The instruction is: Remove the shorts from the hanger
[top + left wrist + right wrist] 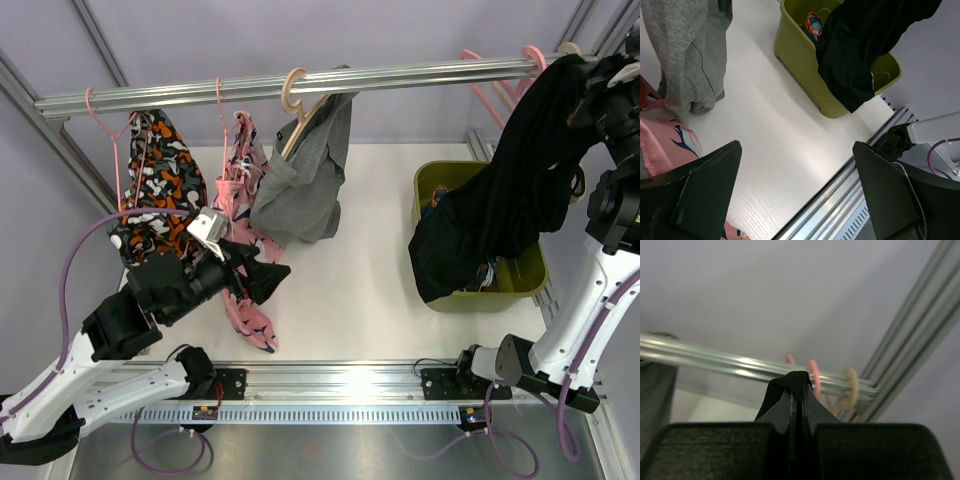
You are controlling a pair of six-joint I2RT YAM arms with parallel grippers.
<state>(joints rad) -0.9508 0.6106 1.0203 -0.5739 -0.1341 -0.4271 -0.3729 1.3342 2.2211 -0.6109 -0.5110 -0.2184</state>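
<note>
My right gripper is shut on a fold of the black shorts, held high by the right end of the rail. The black shorts hang from it, their lower end draped over the green bin. The grey shorts hang on a beige hanger at mid rail. Orange, black and white patterned shorts hang on a pink hanger at the left. My left gripper is open and empty, well above the table beside pink patterned shorts; its fingers frame bare table.
Bare pink and beige hangers sit on the rail just behind my right gripper. The green bin holds a small colourful item. An aluminium track runs along the near table edge.
</note>
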